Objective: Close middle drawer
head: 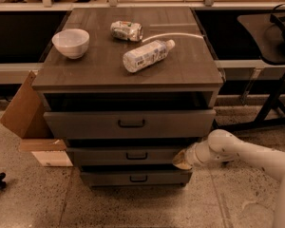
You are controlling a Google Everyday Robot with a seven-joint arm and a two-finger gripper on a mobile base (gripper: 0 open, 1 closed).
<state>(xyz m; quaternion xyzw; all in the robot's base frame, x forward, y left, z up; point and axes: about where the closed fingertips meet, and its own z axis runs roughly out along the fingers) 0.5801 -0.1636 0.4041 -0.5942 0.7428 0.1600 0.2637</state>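
At the right end of the middle drawer (99, 156), low on the front of the desk (185, 72), the tool (183, 159) is sitting with its tan tip against or just beside the drawer's front panel; whether it is open or shut cannot be told, and it is not showing a hold on anything. Its white arm (242, 152) is reaching in from the lower right, close to the floor. The middle drawer is lying between two others and is standing slightly out, with a dark strip showing above its front and its small bar handle (136, 156) sitting at the centre. The top drawer (85, 124) is hanging out farther, its dark inside showing under the desk's edge, while the bottom drawer (104, 178) is sitting just beneath. On the desk, a white bowl (71, 42) is standing at the left, a crushed can (126, 31) is lying toward the back, and a plastic bottle (146, 56) is lying on its side near the middle. A cardboard box (21, 106) is leaning beside the desk's left side.
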